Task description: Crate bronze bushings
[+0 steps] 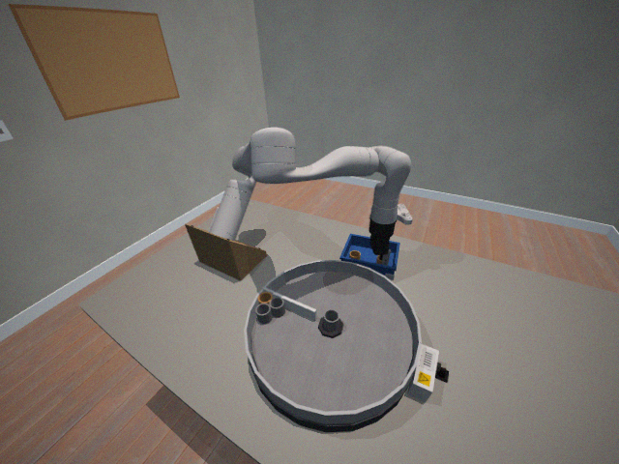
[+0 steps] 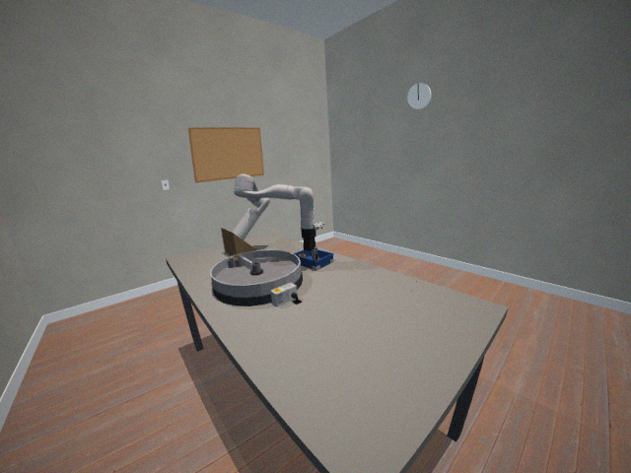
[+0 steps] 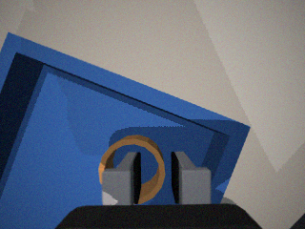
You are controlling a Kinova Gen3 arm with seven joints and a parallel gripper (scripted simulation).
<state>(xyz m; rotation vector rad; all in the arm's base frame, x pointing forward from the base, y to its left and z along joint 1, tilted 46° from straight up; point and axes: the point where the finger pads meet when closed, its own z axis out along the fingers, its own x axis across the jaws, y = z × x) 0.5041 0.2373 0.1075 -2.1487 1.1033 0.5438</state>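
My gripper (image 1: 384, 259) (image 2: 315, 255) (image 3: 155, 170) is partly open inside the blue crate (image 1: 360, 263) (image 2: 325, 261) (image 3: 129, 88). In the wrist view a bronze bushing (image 3: 133, 139) stands upright below the fingers, off to their left. The left finger overlaps its ring; neither finger appears to grip it. Another bronze bushing (image 1: 355, 254) lies in the crate's left part. On the turning table (image 1: 330, 379) (image 2: 245, 291), a bronze bushing (image 1: 265, 298) stands by the rim, close to two steel bushings (image 1: 263, 313) (image 1: 277, 306). The bushings' undersides are hidden.
A white bar (image 1: 299, 306) reaches inward from the turning table's rim beside the bushings. A grey open-topped cylinder (image 1: 331, 316) stands on the dark central hub. A brown angled panel (image 1: 220, 254) stands left of the crate. A white control box (image 1: 424, 371) (image 2: 283, 295) adjoins the rim.
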